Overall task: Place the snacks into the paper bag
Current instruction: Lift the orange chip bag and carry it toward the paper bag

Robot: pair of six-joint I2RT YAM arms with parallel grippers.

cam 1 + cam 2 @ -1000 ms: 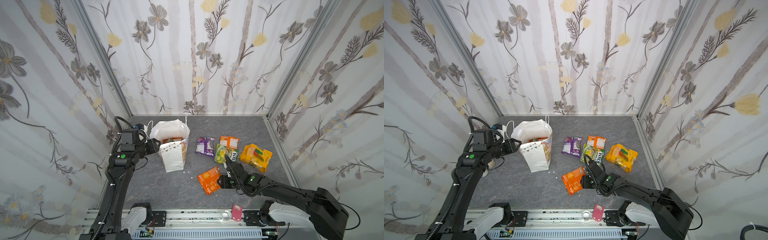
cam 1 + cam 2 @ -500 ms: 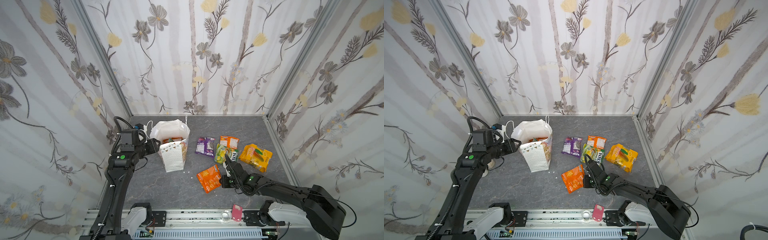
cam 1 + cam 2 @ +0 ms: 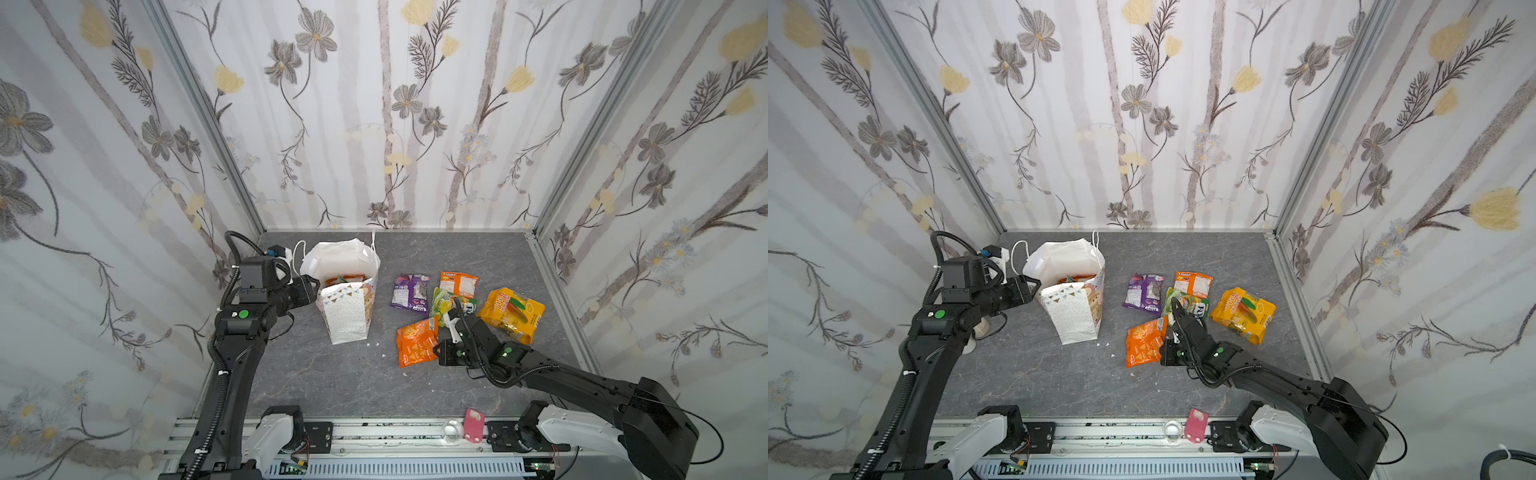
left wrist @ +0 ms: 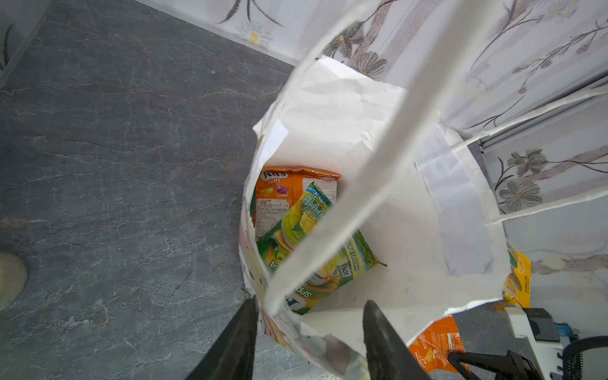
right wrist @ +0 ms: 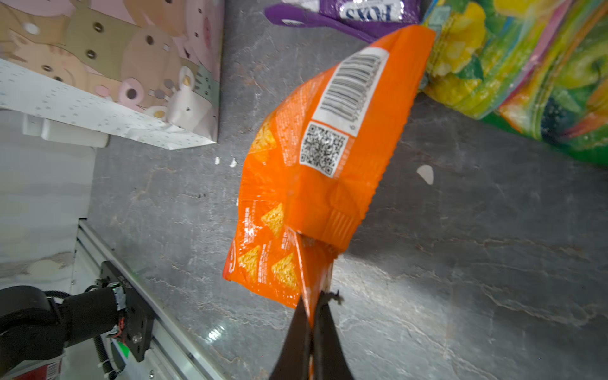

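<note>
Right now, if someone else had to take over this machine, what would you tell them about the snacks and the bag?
Left fingers: astride the rim of the paper bag, one inside, one outside; pinch unclear.
Right fingers: shut on the edge of the orange chip packet, beside the others.
Done: at least two packets in the bag, an orange FOX'S packet and a green-yellow packet.
Left: bag the held packet, then the purple packet, orange-white packet, green packet and yellow-orange packet on the table.
</note>
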